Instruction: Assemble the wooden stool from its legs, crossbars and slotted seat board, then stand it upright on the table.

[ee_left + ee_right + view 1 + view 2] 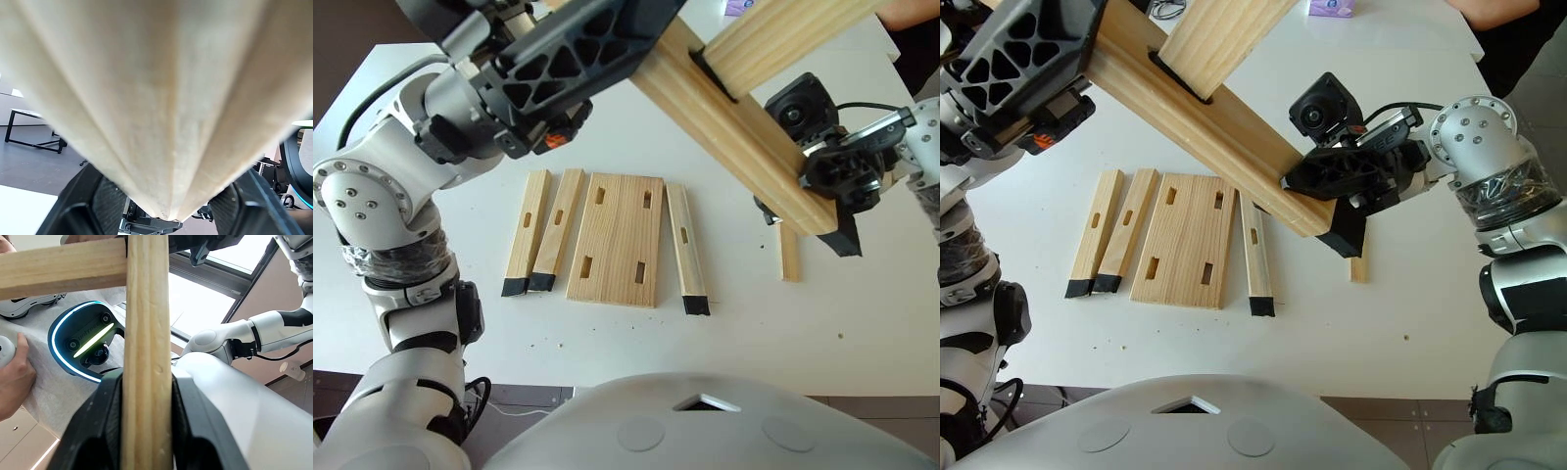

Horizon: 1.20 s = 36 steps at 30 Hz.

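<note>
Currently the slotted leg (734, 122) is held in the air above the white table (822, 333), slanting from far left down to near right. A crossbar (783, 34) sits in its slot and projects toward the far right. The left gripper (626, 39) is clenched on the leg's upper end. The right gripper (1327, 181) grasps the same leg just above the black cap (1344, 235) at its lower end.

The right wrist view shows the grip plainly: the leg runs as a straight, square-edged bar between two black fingers (105, 426), which press on both of its sides, and the crossbar meets it at a right angle. The left wrist view shows a pale, smooth wood face close up, flanked by black ribbed pads (105, 200).

The eye views show the remaining parts lying flat on the table. The seat board (619, 238) is a rectangular light-wood panel with four small rectangular slots. Two black-capped legs (529, 230) (558, 227) lie side by side just left of it. A third leg (683, 245) lies just right of it. A thin wooden strip (789, 257) lies below the right gripper, partly hidden.
</note>
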### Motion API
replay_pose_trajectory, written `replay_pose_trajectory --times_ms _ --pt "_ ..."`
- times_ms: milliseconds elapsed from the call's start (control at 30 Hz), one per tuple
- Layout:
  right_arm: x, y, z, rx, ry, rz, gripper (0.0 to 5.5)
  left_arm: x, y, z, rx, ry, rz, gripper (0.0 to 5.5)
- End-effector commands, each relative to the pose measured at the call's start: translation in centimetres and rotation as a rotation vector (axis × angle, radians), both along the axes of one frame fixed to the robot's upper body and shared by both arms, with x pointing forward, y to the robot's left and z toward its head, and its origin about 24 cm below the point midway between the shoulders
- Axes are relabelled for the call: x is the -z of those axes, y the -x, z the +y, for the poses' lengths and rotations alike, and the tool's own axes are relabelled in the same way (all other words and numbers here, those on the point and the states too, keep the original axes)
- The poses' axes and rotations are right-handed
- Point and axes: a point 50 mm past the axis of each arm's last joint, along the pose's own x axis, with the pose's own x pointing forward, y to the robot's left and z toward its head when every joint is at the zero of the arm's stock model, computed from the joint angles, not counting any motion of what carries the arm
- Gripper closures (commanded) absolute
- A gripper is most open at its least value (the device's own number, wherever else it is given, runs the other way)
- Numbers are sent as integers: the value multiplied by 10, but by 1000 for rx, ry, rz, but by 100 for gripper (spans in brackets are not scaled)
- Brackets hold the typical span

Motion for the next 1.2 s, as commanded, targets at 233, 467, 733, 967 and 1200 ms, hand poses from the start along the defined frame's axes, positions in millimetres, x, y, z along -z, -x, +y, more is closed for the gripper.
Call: replay_pose_trajectory --times_ms 233,467,733,967,1200 --pt "32 4 12 268 41 -100 374 -7 -6 25 -102 96 -33 338" --pt "35 6 14 265 38 -90 261 -4 -4 24 -88 87 -43 344" --pt "46 -1 6 384 106 -60 214 -1 -4 23 -152 63 -46 344" --pt "47 1 -1 494 102 -84 214 3 -7 30 -238 37 -50 344" --pt "47 -2 -2 762 121 -114 214 20 -11 39 -364 -84 -82 344"
